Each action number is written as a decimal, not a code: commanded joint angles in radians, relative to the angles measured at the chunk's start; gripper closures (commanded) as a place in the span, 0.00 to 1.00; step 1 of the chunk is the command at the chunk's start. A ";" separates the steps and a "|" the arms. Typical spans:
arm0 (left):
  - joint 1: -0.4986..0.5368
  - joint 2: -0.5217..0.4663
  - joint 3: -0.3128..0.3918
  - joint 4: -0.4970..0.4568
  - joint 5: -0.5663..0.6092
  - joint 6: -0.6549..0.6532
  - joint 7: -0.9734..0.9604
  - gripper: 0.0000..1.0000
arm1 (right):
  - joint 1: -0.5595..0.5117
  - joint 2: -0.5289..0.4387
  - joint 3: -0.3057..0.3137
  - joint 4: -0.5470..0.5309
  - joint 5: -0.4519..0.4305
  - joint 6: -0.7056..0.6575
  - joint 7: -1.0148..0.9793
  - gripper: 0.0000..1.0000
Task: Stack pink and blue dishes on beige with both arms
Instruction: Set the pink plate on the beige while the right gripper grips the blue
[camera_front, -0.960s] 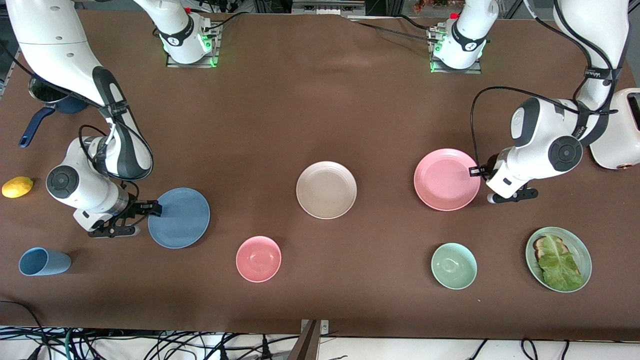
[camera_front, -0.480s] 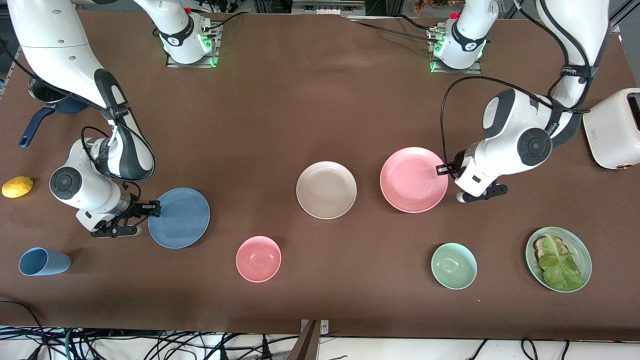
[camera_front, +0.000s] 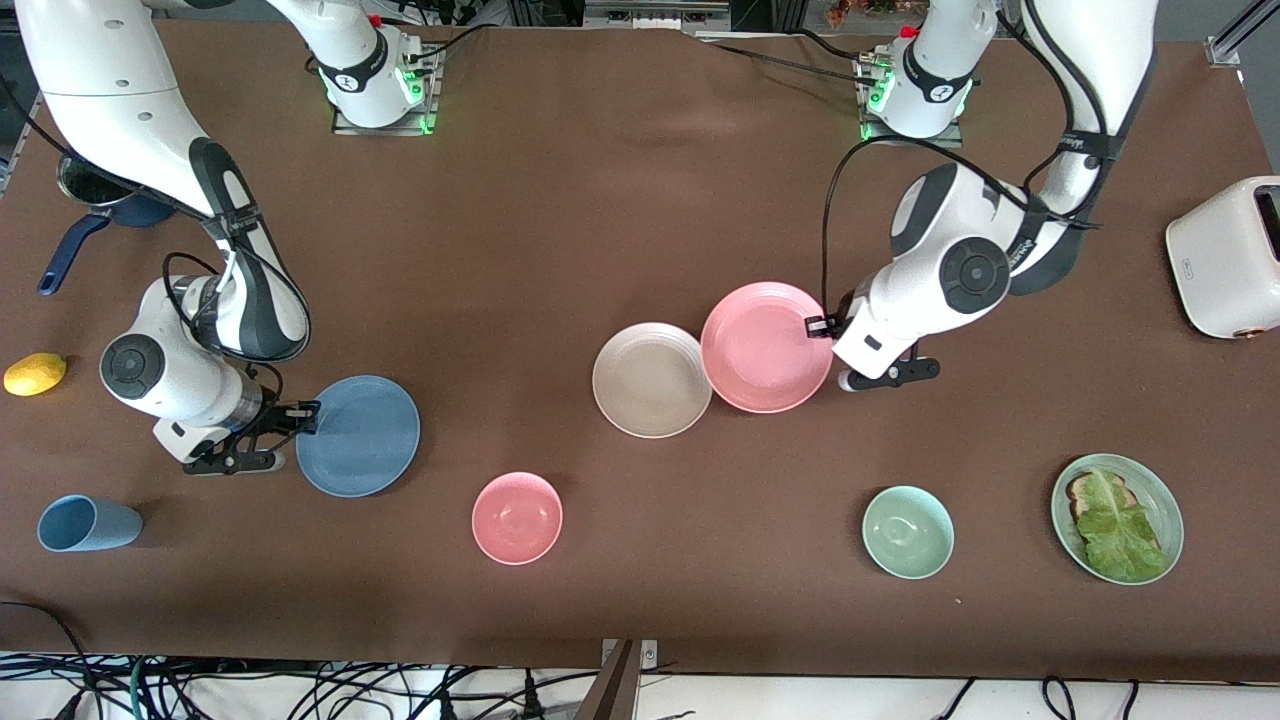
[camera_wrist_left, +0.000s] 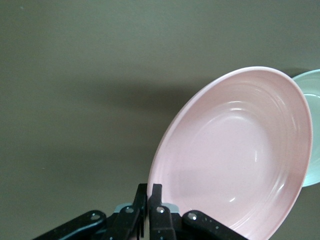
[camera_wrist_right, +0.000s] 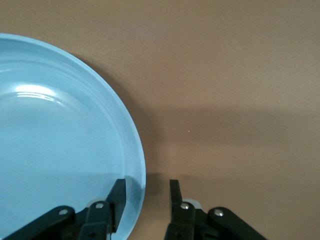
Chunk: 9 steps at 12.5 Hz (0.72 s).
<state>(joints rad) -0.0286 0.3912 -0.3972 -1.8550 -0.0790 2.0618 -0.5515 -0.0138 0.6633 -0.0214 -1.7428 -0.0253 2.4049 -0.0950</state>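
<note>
Left gripper (camera_front: 818, 327), clamped on the matte pale-pink plate (camera_front: 765, 346), is carrying it toward the ridged cream-beige plate (camera_front: 648, 382); right gripper (camera_front: 305, 415) straddles the dusty-blue plate (camera_front: 360, 436) rim, jaws apart.

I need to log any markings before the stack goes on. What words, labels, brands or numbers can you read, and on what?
None can be read.
Left arm: a dark band with white lettering, too small to read.
Toaster: a small mark on its side, too small to read.
Arm bases: round logo marks, not readable.
Pink plate, blue plate, beige plate: no print showing.
</note>
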 joint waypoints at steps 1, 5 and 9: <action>-0.075 0.102 0.009 0.104 -0.008 -0.006 -0.024 1.00 | -0.014 -0.007 0.014 -0.014 -0.001 0.010 -0.015 0.69; -0.157 0.205 0.015 0.213 -0.007 -0.005 -0.062 1.00 | -0.014 -0.008 0.015 -0.014 -0.001 0.005 -0.015 0.84; -0.211 0.303 0.029 0.305 0.024 0.021 -0.090 1.00 | -0.014 -0.008 0.015 -0.014 -0.001 0.005 -0.015 1.00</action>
<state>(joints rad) -0.2071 0.6271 -0.3857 -1.6432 -0.0778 2.0876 -0.6140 -0.0138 0.6596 -0.0180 -1.7437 -0.0239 2.4039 -0.0957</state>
